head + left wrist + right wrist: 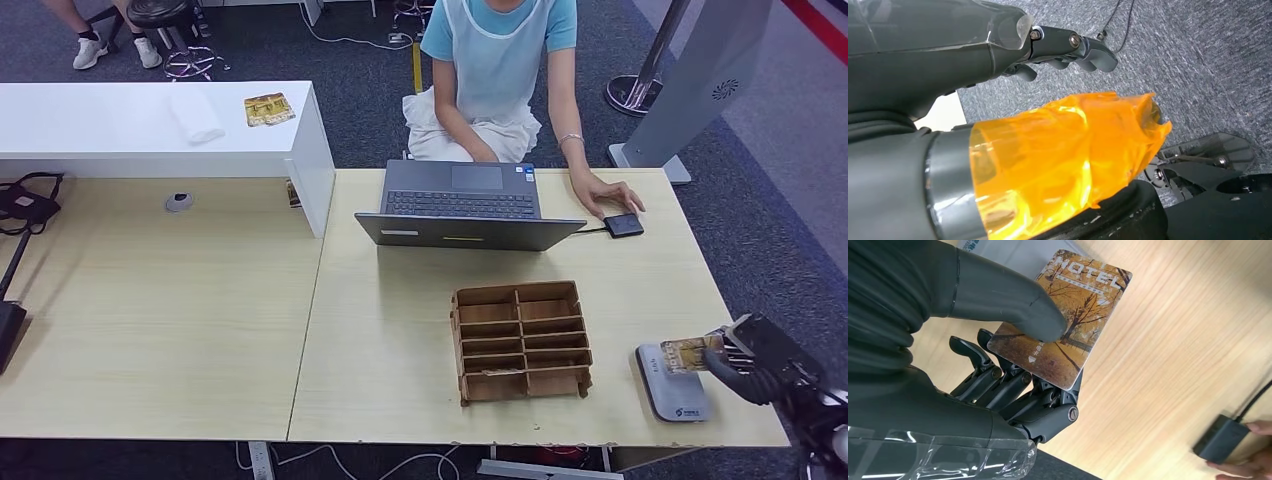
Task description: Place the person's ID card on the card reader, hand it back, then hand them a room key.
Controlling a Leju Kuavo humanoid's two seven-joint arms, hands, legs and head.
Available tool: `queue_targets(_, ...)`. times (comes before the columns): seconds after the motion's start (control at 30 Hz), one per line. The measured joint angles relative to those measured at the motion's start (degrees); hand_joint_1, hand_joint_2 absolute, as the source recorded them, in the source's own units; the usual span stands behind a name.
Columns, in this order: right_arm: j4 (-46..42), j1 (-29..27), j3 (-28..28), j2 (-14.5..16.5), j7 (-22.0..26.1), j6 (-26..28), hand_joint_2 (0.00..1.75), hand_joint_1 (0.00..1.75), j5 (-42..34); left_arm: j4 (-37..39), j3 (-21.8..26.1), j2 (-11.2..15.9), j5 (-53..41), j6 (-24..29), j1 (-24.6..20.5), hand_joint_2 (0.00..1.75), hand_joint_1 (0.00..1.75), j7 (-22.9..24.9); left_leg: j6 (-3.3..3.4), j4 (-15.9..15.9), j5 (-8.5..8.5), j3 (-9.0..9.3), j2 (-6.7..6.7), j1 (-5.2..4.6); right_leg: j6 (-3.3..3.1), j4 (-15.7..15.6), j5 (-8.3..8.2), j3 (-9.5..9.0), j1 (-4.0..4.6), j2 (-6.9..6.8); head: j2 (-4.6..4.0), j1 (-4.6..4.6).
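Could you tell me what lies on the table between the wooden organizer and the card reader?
Nothing: in the head view, bare tabletop separates the wooden organizer from the card reader.

An open grey laptop (462, 205) stands on the light wood counter (180, 330) at its far edge, screen tilted back toward the near side. A person (498, 75) in a light blue top sits behind it, one hand (612, 194) resting on a small black device (623, 225) cabled to the laptop. A brown wooden compartment organiser (521, 340) sits nearer the front. A white raised shelf (150, 125) on the far left carries a folded white cloth (196, 117). A small grey round object (179, 202) lies below it. A black bag (28, 202) rests at the left edge.
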State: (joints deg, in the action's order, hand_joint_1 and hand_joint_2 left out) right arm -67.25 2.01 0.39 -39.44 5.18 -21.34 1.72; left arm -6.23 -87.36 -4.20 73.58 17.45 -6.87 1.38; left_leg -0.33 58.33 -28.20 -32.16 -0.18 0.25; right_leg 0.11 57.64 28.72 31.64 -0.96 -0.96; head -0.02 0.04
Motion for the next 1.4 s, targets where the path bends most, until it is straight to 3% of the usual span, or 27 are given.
queue_targets(0.63, 6.7, 0.3, -0.8, 2.7, -0.3, 1.4, 1.75, 1.75, 0.7, 0.0, 0.0, 0.0, -0.4, -0.1, 0.0, 0.0, 0.0, 0.0, 0.0, 0.0, 0.0, 0.01, 0.02, 0.0, 0.0, 0.0, 0.0, 0.0, 0.0, 0.01, 0.0, -0.01)
queue_targets(1.4, 5.1, -0.2, -4.9, 5.0, 0.5, 2.7, 1.75, 1.75, 2.7, 0.0, 0.0, 0.1, 0.1, -0.1, 0.0, 0.0, 0.0, -0.2, 0.0, 0.0, 0.0, 0.02, 0.04, 0.0, 0.0, 0.0, 0.0, 0.0, 0.0, 0.02, 0.01, -0.02)
